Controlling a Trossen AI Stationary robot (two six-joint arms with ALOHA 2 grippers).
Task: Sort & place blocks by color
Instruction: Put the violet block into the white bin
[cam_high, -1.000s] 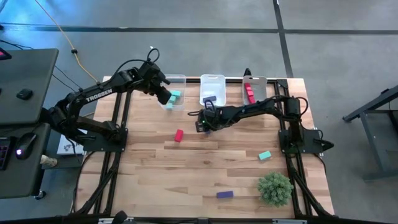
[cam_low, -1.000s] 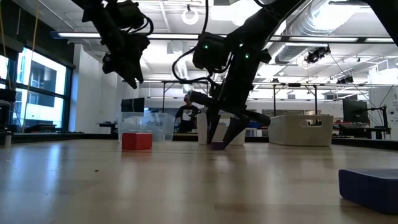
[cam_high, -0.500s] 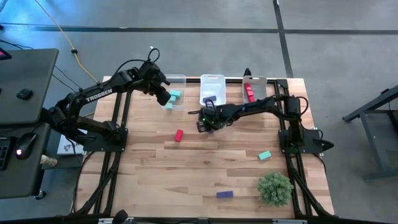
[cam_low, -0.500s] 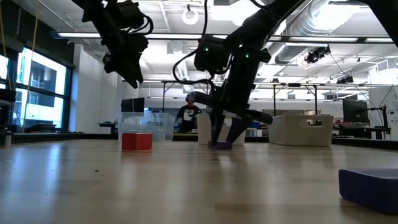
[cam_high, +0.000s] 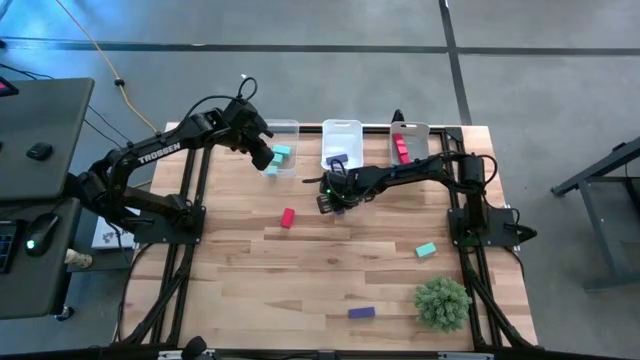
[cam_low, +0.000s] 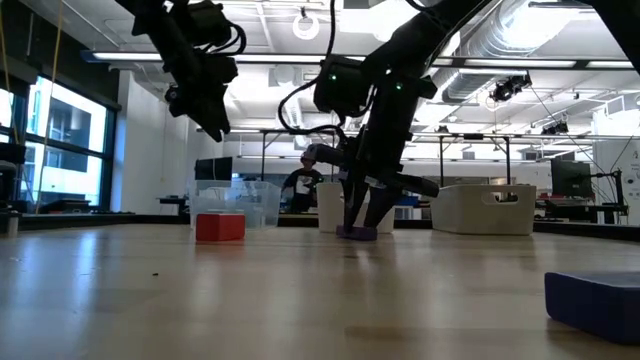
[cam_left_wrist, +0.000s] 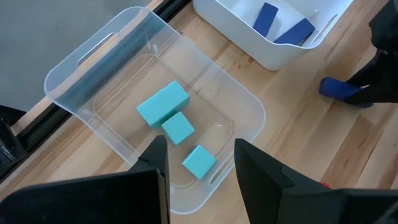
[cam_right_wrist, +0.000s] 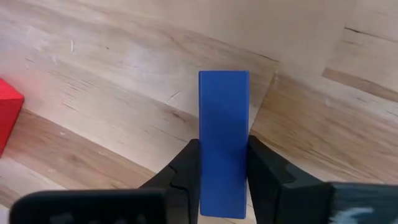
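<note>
Pinching a purple block (cam_right_wrist: 223, 140) on the table, the right fingers (cam_right_wrist: 186, 165) touch both its sides.

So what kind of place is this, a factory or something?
More likely a robotics lab or workshop. Exposed ducts run across an open ceiling, a wooden table carries two robot arms, and toy-like blocks are being sorted into bins, which looks like practice rather than production.

wood table (cam_high: 250, 270) carries three bins (cam_high: 341, 141) along the far edge behind right pincer (cam_high: 327, 203); loose red block (cam_high: 288, 217) beside it, teal block (cam_high: 426, 250), purple block (cam_high: 361, 312), plant ball (cam_high: 442, 302) further off.
</note>
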